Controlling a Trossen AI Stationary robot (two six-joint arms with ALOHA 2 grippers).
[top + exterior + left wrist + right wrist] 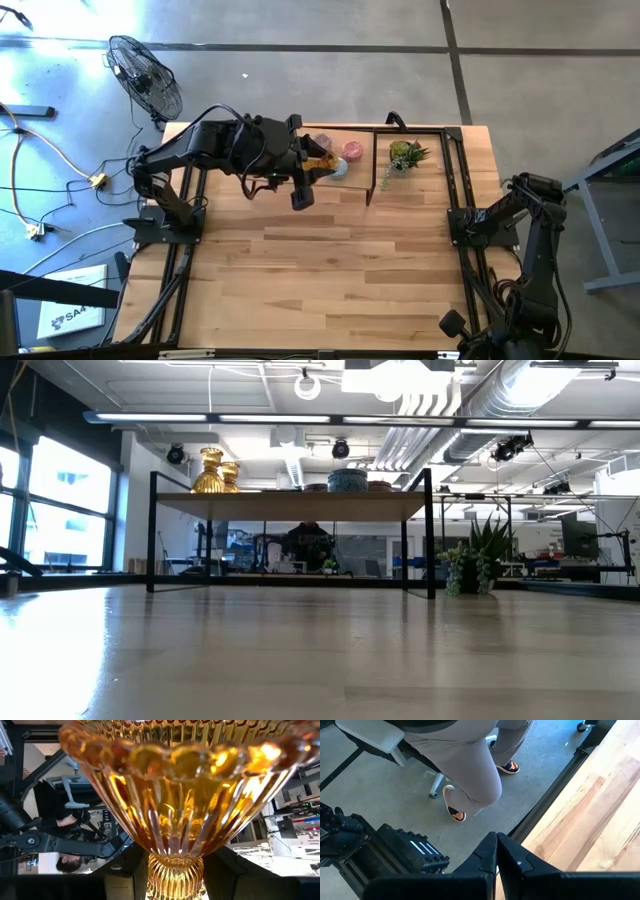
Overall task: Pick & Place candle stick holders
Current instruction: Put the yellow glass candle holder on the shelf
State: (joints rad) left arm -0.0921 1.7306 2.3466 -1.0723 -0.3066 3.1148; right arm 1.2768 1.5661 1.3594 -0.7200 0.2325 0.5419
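An amber fluted glass candle stick holder [175, 785] fills the left wrist view, with my left gripper [175, 872] part open around it. From above, the holder [320, 160] and my left gripper [310, 168] are over the black-framed shelf [440, 130] at the table's far middle. Next to them are a pink holder [352, 150] and a light blue one [340, 168]. In the low view two amber holders [212, 472] and a bluish one [347, 480] stand on the shelf top; my left gripper does not show there. My right gripper [496, 851] waits shut at the table's right side. My left gripper pinches the amber holder's narrow ribbed neck [175, 870] between its two fingers [125, 870]. The wide flared part reaches out beyond the fingertips. The fingers come from the table's left, slanting down. The holder is held up clear of the shelf.
A spiky green potted plant [405, 155] stands right of the holders, beside the shelf's leg [430, 530]. A fan [145, 78] stands off the far left corner. A seated person's legs [470, 765] show on the floor beyond the table's edge.
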